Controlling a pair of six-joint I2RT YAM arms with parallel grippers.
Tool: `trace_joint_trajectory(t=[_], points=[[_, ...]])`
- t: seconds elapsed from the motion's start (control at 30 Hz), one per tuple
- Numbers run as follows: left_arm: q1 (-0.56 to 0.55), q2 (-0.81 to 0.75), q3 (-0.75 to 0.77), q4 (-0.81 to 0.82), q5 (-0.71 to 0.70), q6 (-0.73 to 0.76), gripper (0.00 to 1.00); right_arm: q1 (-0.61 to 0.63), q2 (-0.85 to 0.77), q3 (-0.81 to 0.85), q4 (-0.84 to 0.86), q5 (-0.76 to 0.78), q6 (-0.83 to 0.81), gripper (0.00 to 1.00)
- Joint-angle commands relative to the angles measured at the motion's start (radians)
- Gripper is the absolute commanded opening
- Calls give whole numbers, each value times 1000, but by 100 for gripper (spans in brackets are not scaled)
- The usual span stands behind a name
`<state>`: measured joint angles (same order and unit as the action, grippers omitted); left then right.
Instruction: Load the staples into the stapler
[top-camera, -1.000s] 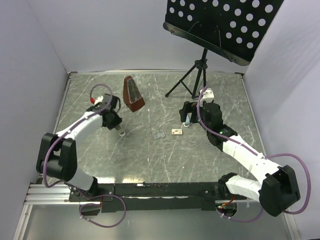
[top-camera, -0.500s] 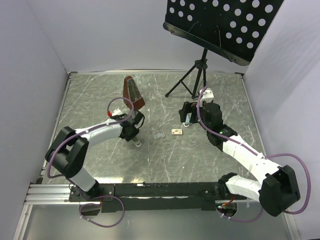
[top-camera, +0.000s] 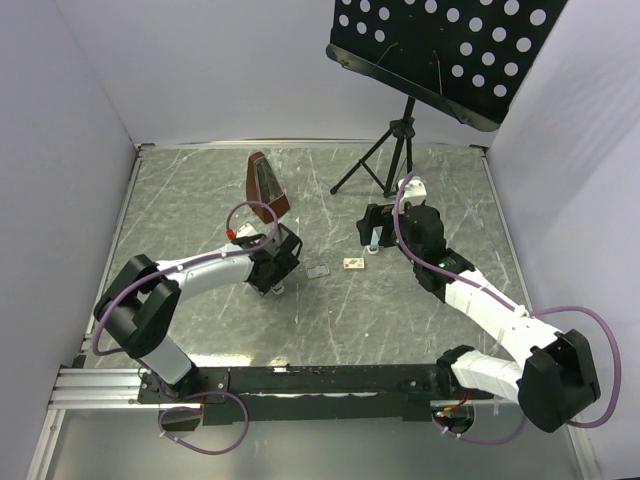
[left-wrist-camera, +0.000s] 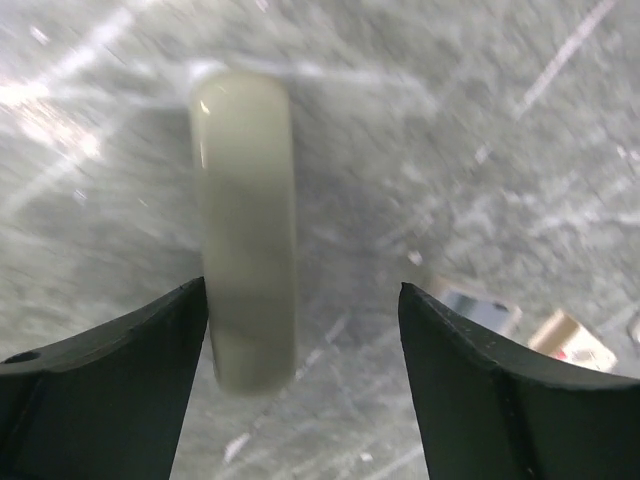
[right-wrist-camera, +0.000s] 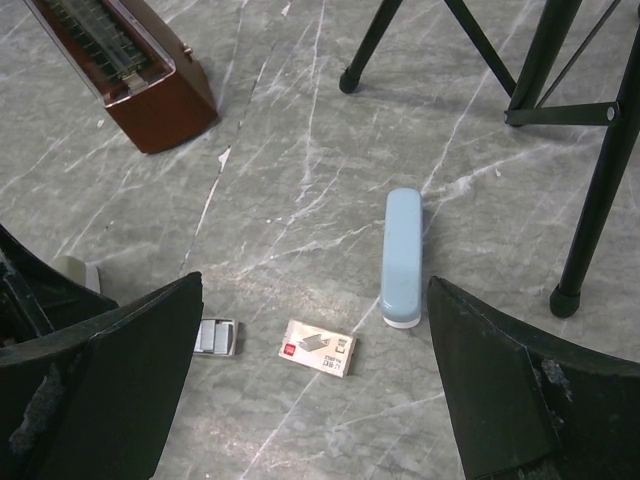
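Note:
The light blue stapler (right-wrist-camera: 402, 258) stands on end on the marble table, straight below my right gripper (right-wrist-camera: 315, 290), which is open and empty above it. The cream-tan staple box (right-wrist-camera: 318, 347) lies left of the stapler. A small tray of silvery staples (right-wrist-camera: 216, 337) lies further left, and shows in the top view (top-camera: 318, 271) too. My left gripper (left-wrist-camera: 302, 300) is open, low over the table, just left of the tray (left-wrist-camera: 480, 305) and box (left-wrist-camera: 572, 340). A cream-white oblong piece (left-wrist-camera: 247, 230) lies by its left finger.
A brown metronome (top-camera: 265, 188) stands at the back left. A black music stand's tripod (top-camera: 390, 165) stands behind the stapler, its legs close to my right gripper (top-camera: 374, 232). Grey walls close the table on three sides.
My left arm has swung right across the table, from near the metronome to just left of the staple tray. My right arm has not moved.

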<state>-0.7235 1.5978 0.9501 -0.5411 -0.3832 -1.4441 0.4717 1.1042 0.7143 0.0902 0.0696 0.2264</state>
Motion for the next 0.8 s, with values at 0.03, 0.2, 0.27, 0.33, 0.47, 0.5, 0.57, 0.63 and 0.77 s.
trace_joint_trajectory(t=[0.03, 0.2, 0.27, 0.33, 0.47, 0.5, 0.57, 0.63, 0.77], points=[[-39, -47, -7, 73, 47, -55, 81, 4, 9, 10, 51, -8, -7, 100], [-44, -41, -31, 148, 58, -55, 80, 5, 14, 10, 51, -17, -5, 100], [-44, -42, -39, 191, 63, -55, 80, 4, 16, 11, 49, -17, -4, 100], [-44, -42, -40, 220, 69, -49, 80, 5, 17, 11, 48, -19, -6, 100], [-44, -42, -17, 228, 63, -15, 80, 4, 20, 13, 48, -21, -6, 100], [-44, -50, -17, 230, 60, -4, 81, 4, 20, 13, 48, -21, -2, 100], [-44, -84, -27, 230, 52, 36, 81, 4, 23, 16, 46, -24, -4, 100], [-45, -111, -27, 224, 46, 110, 82, 4, 26, 17, 43, -30, -6, 100], [-45, -215, -10, 190, 38, 295, 88, 4, 25, 19, 43, -39, -7, 100]])
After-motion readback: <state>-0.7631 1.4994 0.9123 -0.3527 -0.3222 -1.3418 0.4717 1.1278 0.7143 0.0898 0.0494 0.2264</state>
